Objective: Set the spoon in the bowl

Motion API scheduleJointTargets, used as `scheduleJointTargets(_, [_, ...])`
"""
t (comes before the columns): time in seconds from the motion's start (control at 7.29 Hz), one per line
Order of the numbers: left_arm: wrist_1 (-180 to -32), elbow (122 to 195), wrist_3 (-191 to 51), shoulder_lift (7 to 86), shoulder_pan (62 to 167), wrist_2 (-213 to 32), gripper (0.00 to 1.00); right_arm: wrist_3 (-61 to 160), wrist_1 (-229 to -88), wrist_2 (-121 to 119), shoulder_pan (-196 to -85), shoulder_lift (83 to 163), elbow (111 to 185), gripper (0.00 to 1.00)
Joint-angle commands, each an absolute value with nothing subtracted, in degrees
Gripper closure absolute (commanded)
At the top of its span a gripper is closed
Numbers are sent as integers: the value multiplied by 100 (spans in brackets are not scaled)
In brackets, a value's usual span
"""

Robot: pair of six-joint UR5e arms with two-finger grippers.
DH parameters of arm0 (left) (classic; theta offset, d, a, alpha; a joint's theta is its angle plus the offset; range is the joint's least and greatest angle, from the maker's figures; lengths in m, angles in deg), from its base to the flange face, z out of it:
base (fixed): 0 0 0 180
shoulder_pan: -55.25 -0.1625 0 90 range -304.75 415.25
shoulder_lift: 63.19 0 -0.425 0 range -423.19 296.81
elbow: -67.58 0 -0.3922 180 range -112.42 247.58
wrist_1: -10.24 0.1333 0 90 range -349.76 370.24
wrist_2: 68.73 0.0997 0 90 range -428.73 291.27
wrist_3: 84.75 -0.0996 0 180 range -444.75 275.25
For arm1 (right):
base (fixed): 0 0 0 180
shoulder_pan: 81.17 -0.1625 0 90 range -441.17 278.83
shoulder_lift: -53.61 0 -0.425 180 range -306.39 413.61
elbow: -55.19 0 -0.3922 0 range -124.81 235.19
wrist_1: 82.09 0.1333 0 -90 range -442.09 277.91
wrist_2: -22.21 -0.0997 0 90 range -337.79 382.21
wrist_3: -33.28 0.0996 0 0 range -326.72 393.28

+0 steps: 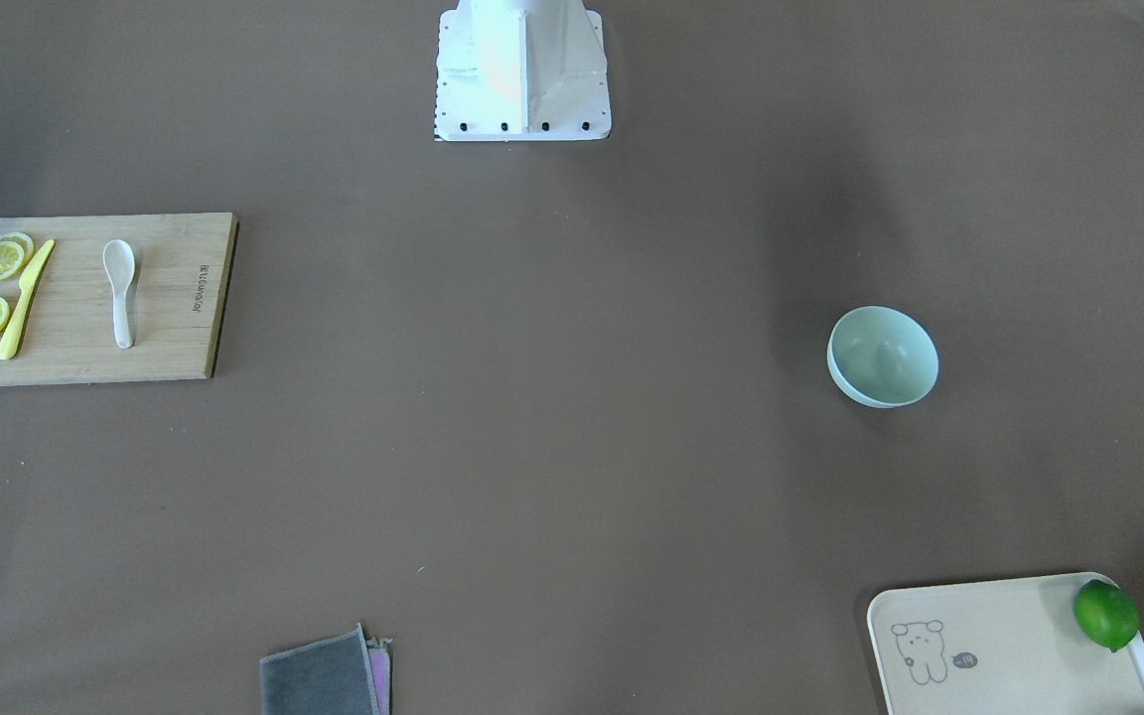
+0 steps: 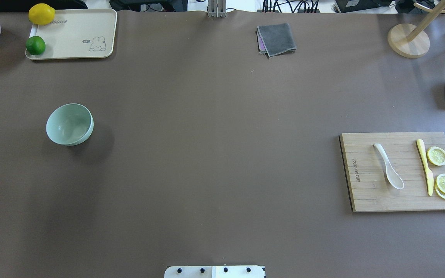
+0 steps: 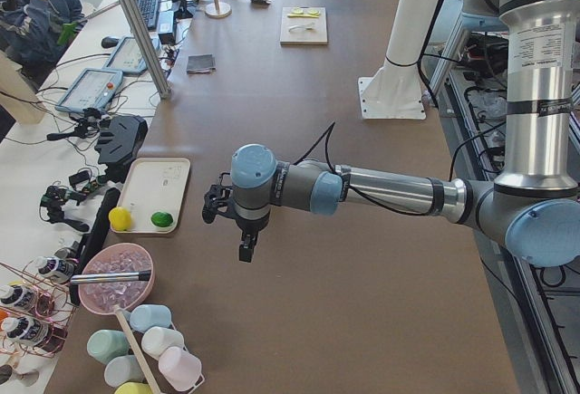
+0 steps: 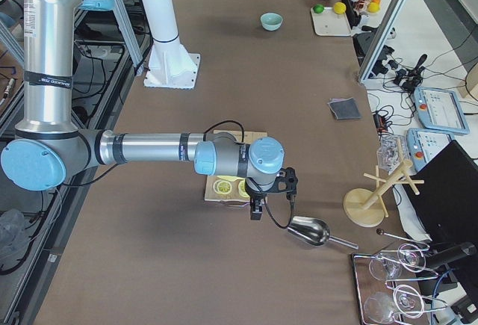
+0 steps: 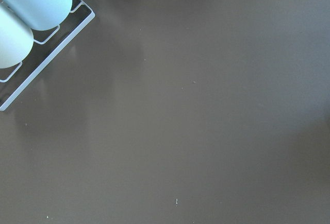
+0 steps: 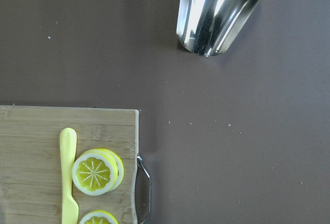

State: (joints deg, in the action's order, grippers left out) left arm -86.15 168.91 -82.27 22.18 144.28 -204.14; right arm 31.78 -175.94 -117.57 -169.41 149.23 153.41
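The white spoon (image 1: 119,288) lies on a wooden cutting board (image 1: 175,338), scoop toward the robot; it also shows in the overhead view (image 2: 388,172). The mint-green bowl (image 1: 882,356) stands upright and empty far across the table (image 2: 70,124), (image 4: 271,20). My left gripper (image 3: 237,231) hangs beyond the table's left end, near the tray; I cannot tell whether it is open. My right gripper (image 4: 258,207) hangs over the board's outer end; I cannot tell its state. The spoon is outside both wrist views.
On the board lie a yellow knife (image 2: 425,166) and lemon slices (image 2: 437,156). A metal scoop (image 6: 219,13) lies beyond the board. A tray (image 2: 87,23) holds a lime (image 2: 36,45) and a lemon (image 2: 41,14). A grey cloth (image 2: 276,38) lies at the far edge.
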Motion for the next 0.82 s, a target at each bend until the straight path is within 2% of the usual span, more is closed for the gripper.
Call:
scheduleJointTargets(0.0, [-8836, 16918, -7576, 2371, 14011, -20521, 3, 3179, -17578, -12469, -16924, 14854, 15345, 0])
scheduleJointTargets(0.14, [-9159, 16909, -6630, 2773, 13267, -20461, 3, 3109, -17378, -12457, -16698, 14844, 15415, 0])
scheduleJointTargets(0.41, [-9617, 16910, -5228, 3040, 12533, -20426, 2, 3213, -16298, -12483, -16608, 14967, 15337, 0])
scheduleJointTargets(0.69, [-9935, 16735, -4926, 3137, 11777, -19706, 3, 3222, -16286, -12474, -16371, 14933, 15345, 0])
